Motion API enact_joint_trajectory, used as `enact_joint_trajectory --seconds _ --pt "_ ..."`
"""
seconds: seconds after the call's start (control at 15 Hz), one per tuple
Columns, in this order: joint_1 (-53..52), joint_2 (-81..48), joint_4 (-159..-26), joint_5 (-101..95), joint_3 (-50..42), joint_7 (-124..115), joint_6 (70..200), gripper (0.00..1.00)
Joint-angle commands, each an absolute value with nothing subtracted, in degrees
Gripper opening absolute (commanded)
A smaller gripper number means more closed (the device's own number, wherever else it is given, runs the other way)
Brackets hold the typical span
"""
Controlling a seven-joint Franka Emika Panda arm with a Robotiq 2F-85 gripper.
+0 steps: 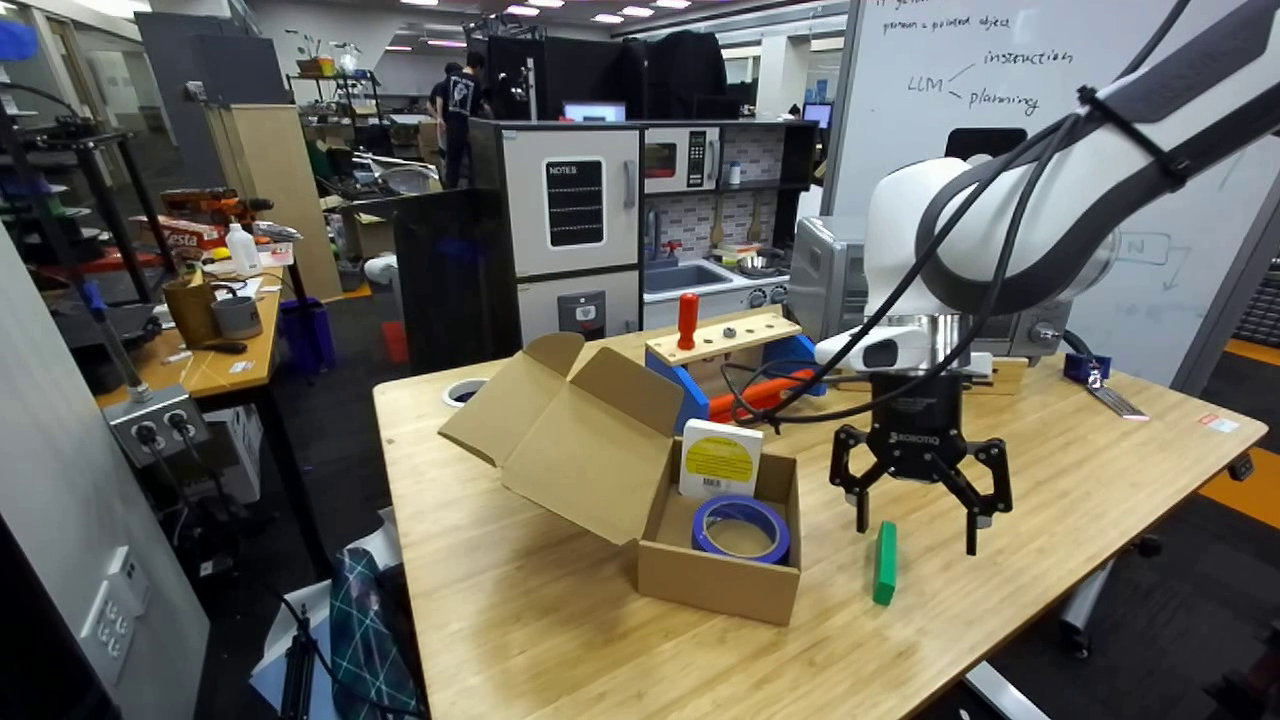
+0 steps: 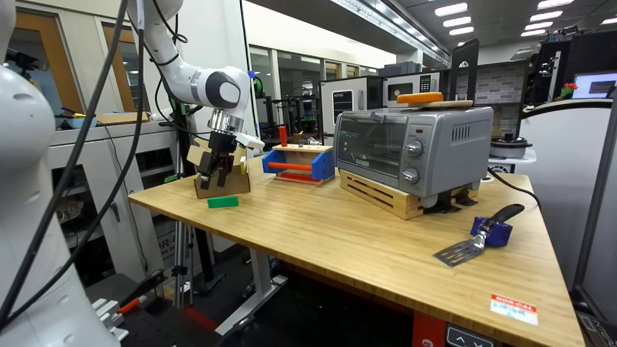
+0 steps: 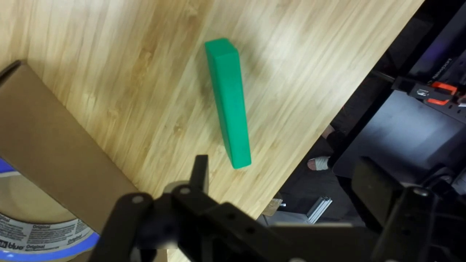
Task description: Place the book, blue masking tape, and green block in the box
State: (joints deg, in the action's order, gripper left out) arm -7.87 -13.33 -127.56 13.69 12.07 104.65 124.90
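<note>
The green block [image 1: 885, 563] lies flat on the table, apart from the box [image 1: 715, 585]. Inside that cardboard box, whose flaps are folded out, the book [image 1: 720, 460] leans upright against the back, its yellow-and-white cover showing. The blue masking tape [image 1: 700, 532] sits tilted in the same box, in front of the book. My gripper [image 1: 916, 537] hangs over the table just above the green block, open, its fingers wide apart with nothing between them. In the wrist view, the block [image 3: 231, 105] shows ahead of the fingertips, closer to the left finger [image 3: 199, 171].
Behind the box stands a red-and-blue toy tray [image 1: 690, 390]. A toaster oven [image 2: 414, 149] rests on a wooden stand, with a spatula [image 2: 462, 250] on the table nearby. The table's edge [image 3: 320, 136] runs close beside the block. Beyond the box's flaps lies a white roll [image 1: 450, 391].
</note>
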Motion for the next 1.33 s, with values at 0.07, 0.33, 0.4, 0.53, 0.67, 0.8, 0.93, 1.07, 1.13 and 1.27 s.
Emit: enact_joint_trajectory --seconds 0.07,0.33,0.4,0.53,0.67,0.8,0.93,1.07,1.13,1.27 --pt "-6.6 -15.5 -126.3 14.4 12.7 106.9 125.6 1.0" --pt "-6.3 -18.6 -124.6 14.1 12.9 106.8 125.1 1.0" --pt "-6.2 -19.2 -124.3 14.0 13.0 106.7 125.0 1.0" --pt "-6.0 -20.2 -123.7 14.0 13.1 106.6 125.0 1.0" --pt "-5.8 -20.9 -123.3 14.0 13.2 106.6 125.0 1.0" --pt "-5.6 -21.3 -123.0 14.1 13.2 106.6 125.0 1.0" --pt "-5.4 -21.4 -122.9 14.2 13.2 106.7 124.9 1.0" --pt "-5.1 -21.5 -122.8 14.3 13.2 106.8 124.8 1.0" --pt "-5.0 -21.6 -122.8 14.3 13.2 106.9 124.7 0.97" --pt "-4.7 -22.0 -122.6 14.5 13.3 107.2 124.4 0.73"
